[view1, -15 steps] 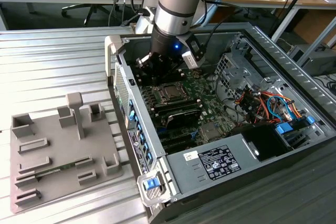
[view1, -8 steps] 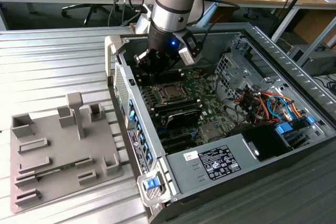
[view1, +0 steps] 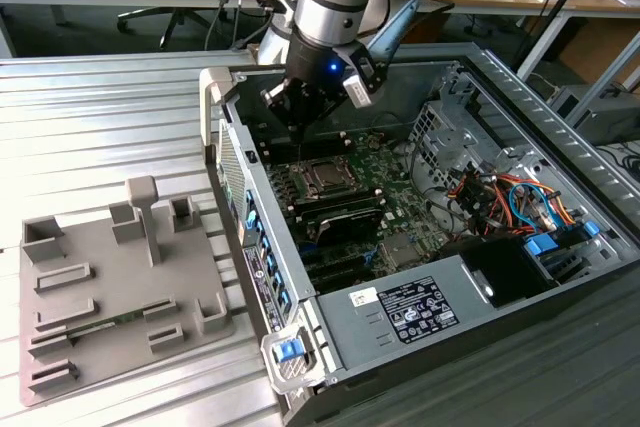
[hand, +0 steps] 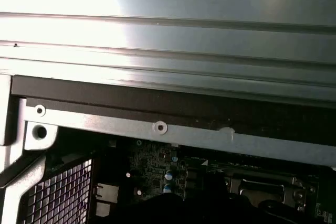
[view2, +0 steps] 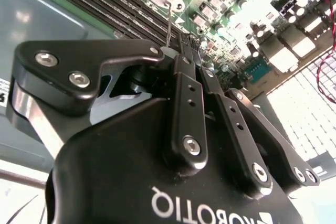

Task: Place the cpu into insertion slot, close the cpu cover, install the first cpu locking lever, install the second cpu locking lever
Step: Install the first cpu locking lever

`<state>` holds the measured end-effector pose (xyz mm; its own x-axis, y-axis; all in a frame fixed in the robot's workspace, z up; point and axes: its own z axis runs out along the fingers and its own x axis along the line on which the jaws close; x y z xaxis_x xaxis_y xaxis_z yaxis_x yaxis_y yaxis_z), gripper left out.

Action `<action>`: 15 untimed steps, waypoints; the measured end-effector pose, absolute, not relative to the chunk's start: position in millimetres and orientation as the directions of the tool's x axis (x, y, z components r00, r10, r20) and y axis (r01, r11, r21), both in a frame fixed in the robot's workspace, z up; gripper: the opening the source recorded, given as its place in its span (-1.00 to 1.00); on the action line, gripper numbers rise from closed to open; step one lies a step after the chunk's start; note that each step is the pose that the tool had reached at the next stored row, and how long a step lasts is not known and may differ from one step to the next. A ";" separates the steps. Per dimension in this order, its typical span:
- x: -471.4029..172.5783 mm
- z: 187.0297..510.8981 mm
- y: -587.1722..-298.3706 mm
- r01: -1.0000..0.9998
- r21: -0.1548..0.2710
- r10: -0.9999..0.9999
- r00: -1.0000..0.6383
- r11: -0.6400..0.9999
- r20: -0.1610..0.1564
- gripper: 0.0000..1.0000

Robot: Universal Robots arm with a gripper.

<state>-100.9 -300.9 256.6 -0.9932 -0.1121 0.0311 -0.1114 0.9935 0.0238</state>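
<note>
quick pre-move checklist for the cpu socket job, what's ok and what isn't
1. Gripper is over the motherboard, just beyond the insertion slot in the exterior view: ok.
2. Gripper fingers are together, with a thin wire-like lever at their tips in the second wrist view; whether it is actually clamped: cannot tell.
3. The cpu seated in the insertion slot: cannot tell, the centre looks dark with a metal frame around it.
4. The cpu cover lying flat over the slot: looks ok, not certain.
5. Locking levers latched: cannot tell.
6. Cables lie toward the exterior view's right, away from the arm: ok.
</note>
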 end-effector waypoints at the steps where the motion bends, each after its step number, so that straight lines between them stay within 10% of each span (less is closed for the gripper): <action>1: -99.2 256.6 -300.9 -0.112 0.024 -0.113 -0.993 0.993 0.032 -0.78; 15: -89.8 255.5 -300.8 -0.112 0.025 -0.113 -0.993 0.993 0.037 -0.78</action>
<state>-89.8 -300.8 255.5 -0.9929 -0.1133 0.0366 -0.1125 0.9933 0.0247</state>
